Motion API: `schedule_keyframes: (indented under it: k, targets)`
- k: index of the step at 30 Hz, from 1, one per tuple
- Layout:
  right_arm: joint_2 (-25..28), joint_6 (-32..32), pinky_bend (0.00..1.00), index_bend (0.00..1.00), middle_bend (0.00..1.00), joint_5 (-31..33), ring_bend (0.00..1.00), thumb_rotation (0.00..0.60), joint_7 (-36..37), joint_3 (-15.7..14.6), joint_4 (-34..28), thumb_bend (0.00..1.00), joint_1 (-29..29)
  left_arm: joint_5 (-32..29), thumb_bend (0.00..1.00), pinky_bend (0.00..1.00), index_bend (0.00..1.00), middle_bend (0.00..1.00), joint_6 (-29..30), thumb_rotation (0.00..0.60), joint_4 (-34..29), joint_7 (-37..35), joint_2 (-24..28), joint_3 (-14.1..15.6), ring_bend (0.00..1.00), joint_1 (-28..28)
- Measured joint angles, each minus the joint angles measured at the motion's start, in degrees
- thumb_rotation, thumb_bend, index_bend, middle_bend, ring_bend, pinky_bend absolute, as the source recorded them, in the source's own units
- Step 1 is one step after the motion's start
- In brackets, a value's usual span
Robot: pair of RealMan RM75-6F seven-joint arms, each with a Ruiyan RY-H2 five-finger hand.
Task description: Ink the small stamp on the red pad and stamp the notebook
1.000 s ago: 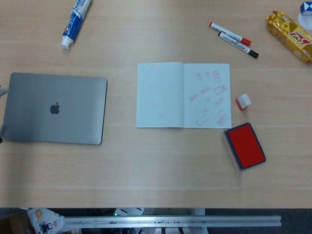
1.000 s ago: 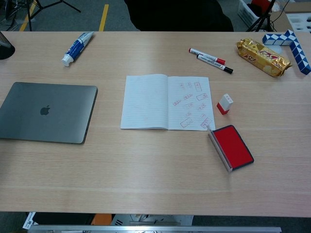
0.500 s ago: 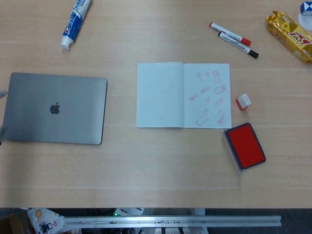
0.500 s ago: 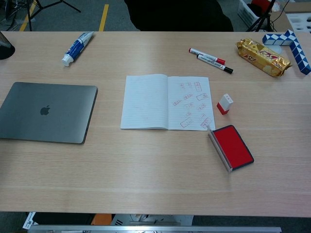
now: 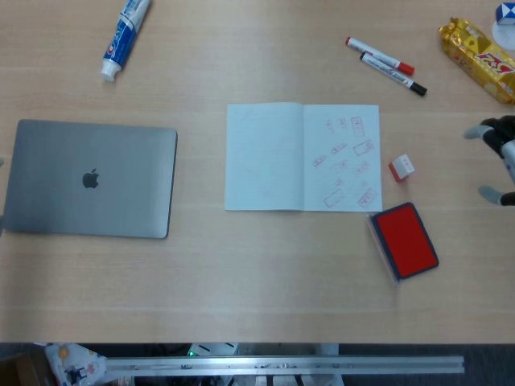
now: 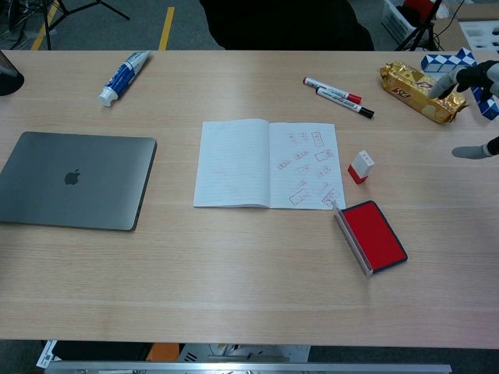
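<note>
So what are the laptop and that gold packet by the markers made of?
The laptop looks like matte grey metal, probably aluminium: an even, dull sheen with an inlaid logo. The gold packet seems to be crinkled foil or metallised plastic, shiny and creased.

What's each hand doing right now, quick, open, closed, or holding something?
Left hand: not in view in either camera.
Right hand: open, fingers apart, holding nothing, at the table's right edge.
</note>
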Motion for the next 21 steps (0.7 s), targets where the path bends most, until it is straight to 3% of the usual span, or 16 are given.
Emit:
schedule_keyframes:
  k: [8,21]
  targets:
    - [-8.1,-8.3,0.37,0.33,0.32,7.7,0.25,0.6,-11.1,0.9,2.4,0.07,6.2,0.0,0.24,0.23,0.21,0.18,-0.6,0.6,0.7,-0.5,-0.3,0.2,0.25,0.0]
    - [-19.2,-9.0,0.37,0.33,0.32,15.8,0.24,0.6,-20.7,1.6,10.0,0.07,10.5,0.1,0.24,0.23,0.21,0.17,-2.0,0.6,2.1,-1.5,-0.9,0.4,0.25,-0.6]
